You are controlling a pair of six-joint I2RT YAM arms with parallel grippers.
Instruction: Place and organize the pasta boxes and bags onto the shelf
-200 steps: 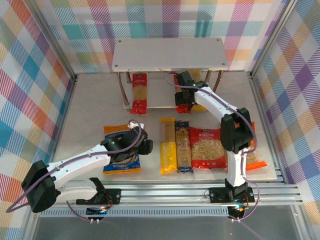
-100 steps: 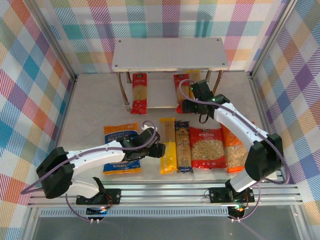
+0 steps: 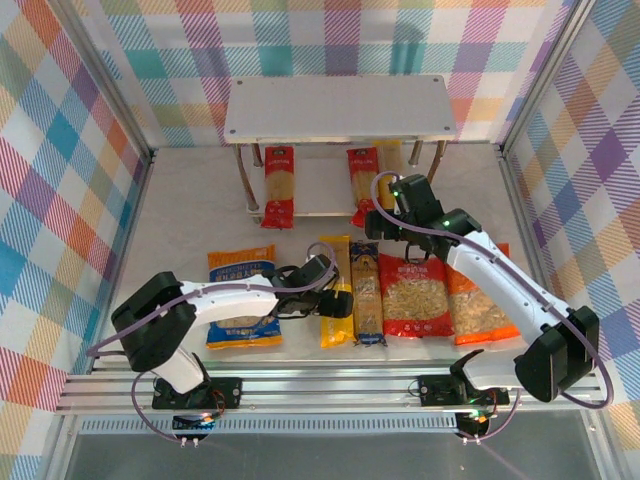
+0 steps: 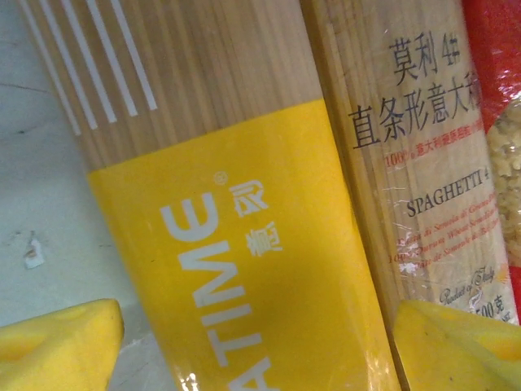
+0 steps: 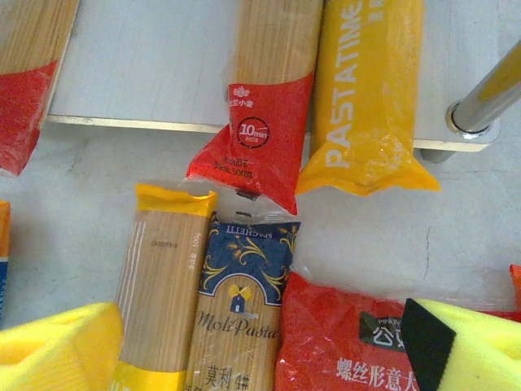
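The left hand point(image 3: 336, 300) is wide apart, with a yellow pasta box point(image 4: 244, 269) under it. The right hand point(image 3: 385, 225) is apart too.

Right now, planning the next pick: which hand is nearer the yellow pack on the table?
Left. The left hand hovers over the yellow pack; the right hand is by the shelf.

Count: 5 long packs: 2 red packs point(image 3: 278, 185), 2 yellow packs point(image 3: 334, 262), 1 dark pack point(image 3: 366, 295). 3 bags: blue bag point(image 3: 240, 265), red bag point(image 3: 412, 295), orange bag point(image 3: 478, 305). 1 shelf point(image 3: 340, 105).
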